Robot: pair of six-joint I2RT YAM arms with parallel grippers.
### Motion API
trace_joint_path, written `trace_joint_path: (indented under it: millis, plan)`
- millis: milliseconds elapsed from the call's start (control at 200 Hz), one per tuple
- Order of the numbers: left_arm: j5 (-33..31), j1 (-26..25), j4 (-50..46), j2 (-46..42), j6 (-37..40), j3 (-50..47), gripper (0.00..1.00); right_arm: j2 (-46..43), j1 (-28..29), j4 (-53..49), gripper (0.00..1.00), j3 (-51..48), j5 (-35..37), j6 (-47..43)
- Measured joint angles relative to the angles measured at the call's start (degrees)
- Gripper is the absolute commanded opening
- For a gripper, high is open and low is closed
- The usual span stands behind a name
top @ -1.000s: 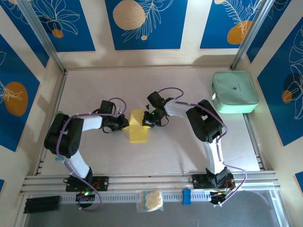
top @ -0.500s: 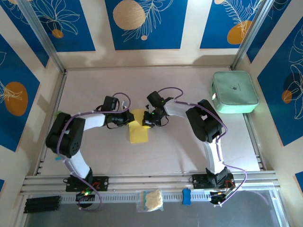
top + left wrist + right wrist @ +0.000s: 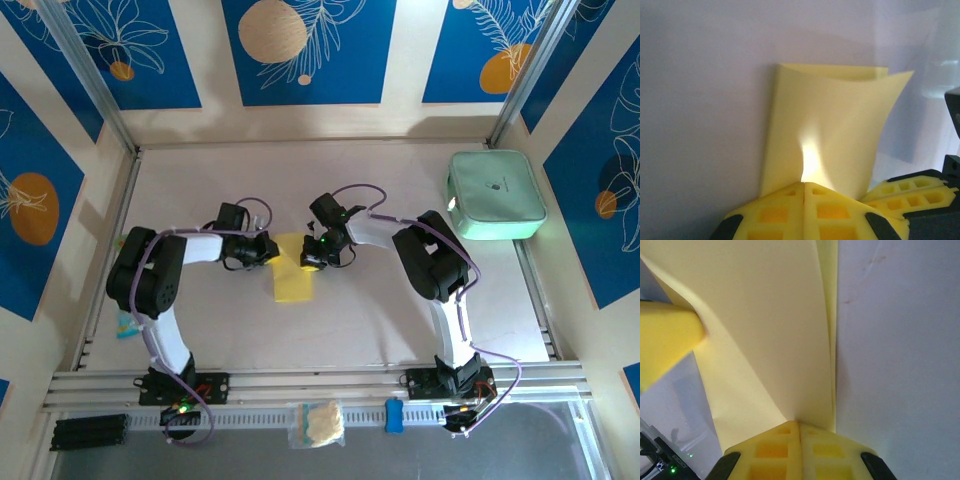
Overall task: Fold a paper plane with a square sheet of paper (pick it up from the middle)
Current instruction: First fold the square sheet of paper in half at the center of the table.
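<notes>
The square sheet of paper [image 3: 293,283] is yellow and lies folded over into a narrow rectangle at the table's middle. Its far end bows upward between the two grippers. My left gripper [image 3: 270,250] is shut on the left edge of the sheet [image 3: 830,115]. My right gripper [image 3: 310,260] is shut on the sheet's right edge. In the right wrist view the lifted layer [image 3: 765,330] runs into its closed tip [image 3: 800,422]. The left gripper's yellow fingers [image 3: 667,335] touch the paper from the other side.
A mint-green rounded case [image 3: 497,194] sits at the back right corner. A cream wad in a clear bag [image 3: 318,424] and a small blue object [image 3: 394,415] lie on the near rail between the arm bases. Walls close in the table on three sides.
My left gripper has moved slightly away from me. The right gripper and the sheet have stayed nearly still.
</notes>
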Motion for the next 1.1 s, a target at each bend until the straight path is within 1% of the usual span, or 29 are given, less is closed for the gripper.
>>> trace_joint_path:
  millis: [75,145,265,365,500,680,865,1101]
  plan:
    - [-0.3,2.0,-2.1,-0.5,1.4,0.4,0.06,-0.1,0.1,0.0,0.0,-0.1,0.4,-0.4]
    - [-1.9,3.7,-4.5,-1.6,2.6,0.5,0.06,-0.2,0.2,0.0,0.0,-0.1,0.8,-0.8]
    - [-3.2,5.0,-6.8,-3.9,3.0,0.5,0.07,-0.3,0.2,-0.1,0.0,-0.1,1.5,-1.9]
    - [-2.8,4.2,-6.1,-7.3,1.8,0.5,0.07,-0.5,0.4,-0.3,0.0,0.0,2.2,-3.3]
    - [-1.8,0.3,-3.1,-9.6,-0.7,0.6,0.07,-0.7,0.4,-0.7,0.0,0.1,3.0,-5.5]
    - [-0.8,-3.4,-1.0,-5.2,-3.0,1.7,0.07,-0.9,0.4,-1.0,0.0,0.3,3.2,-9.7]
    - [-1.1,-3.6,-1.2,0.0,-3.3,4.1,0.07,-1.0,0.4,-1.1,0.0,0.3,3.2,-12.8]
    - [-4.5,-3.4,-3.9,3.2,-0.4,7.1,0.07,-0.6,0.4,-1.2,0.0,0.5,3.2,-13.6]
